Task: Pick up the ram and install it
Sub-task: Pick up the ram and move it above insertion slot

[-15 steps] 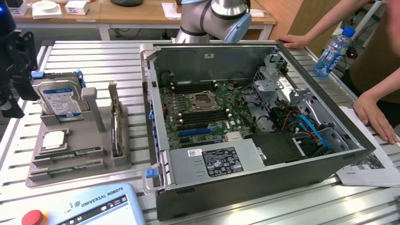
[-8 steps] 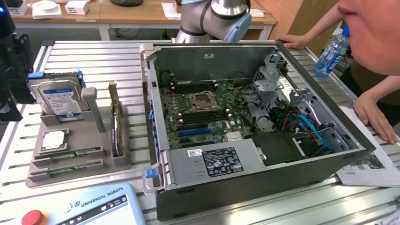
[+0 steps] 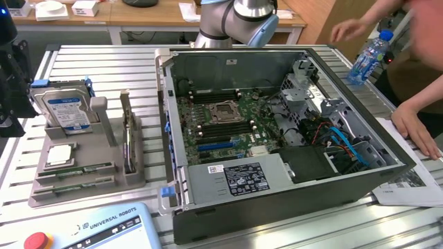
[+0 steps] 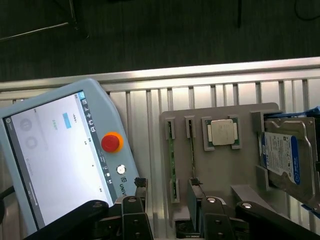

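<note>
We find the gripper [image 4: 170, 220] released, the ram [image 4: 173, 150] in the tray; light, brittle, we advise gripping its long edges.

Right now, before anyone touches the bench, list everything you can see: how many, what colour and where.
computer case: one, dark grey, open, on the table
tray: one, grey, exterior view's left of the case
hard drive: one, silver, blue-white label, upright in the tray
processor chip: one, silver, flat on the tray
ram: two sticks, green, in tray slots
teach pendant: one, pale blue, near table edge
water bottle: one, clear, blue cap, exterior view's right
hands: two, a person's, exterior view's right
robot arm: one, silver and blue, behind the case
gripper: one, black, open, above the tray
</note>
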`<state>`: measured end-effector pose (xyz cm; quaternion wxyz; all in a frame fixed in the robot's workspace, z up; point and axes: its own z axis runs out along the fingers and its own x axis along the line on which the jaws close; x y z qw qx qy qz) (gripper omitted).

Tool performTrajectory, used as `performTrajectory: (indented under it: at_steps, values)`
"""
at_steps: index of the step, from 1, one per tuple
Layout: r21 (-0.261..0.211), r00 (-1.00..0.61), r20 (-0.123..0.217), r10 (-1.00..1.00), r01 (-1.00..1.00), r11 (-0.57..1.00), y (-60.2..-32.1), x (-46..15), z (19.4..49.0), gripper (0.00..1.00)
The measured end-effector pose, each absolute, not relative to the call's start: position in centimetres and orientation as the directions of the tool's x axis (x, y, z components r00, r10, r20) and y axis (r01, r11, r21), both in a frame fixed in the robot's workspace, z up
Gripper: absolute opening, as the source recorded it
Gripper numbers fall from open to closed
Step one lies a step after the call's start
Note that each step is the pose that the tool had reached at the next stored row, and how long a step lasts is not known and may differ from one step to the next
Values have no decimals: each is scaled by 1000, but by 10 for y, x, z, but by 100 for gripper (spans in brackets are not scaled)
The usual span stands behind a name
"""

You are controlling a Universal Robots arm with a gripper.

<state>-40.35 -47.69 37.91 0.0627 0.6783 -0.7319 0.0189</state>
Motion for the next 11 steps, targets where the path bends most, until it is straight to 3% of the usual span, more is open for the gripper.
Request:
performTrajectory:
  at_steps: [11]
  values:
    - [55,-72,118,-990,-995,79,-477,-404,379,45]
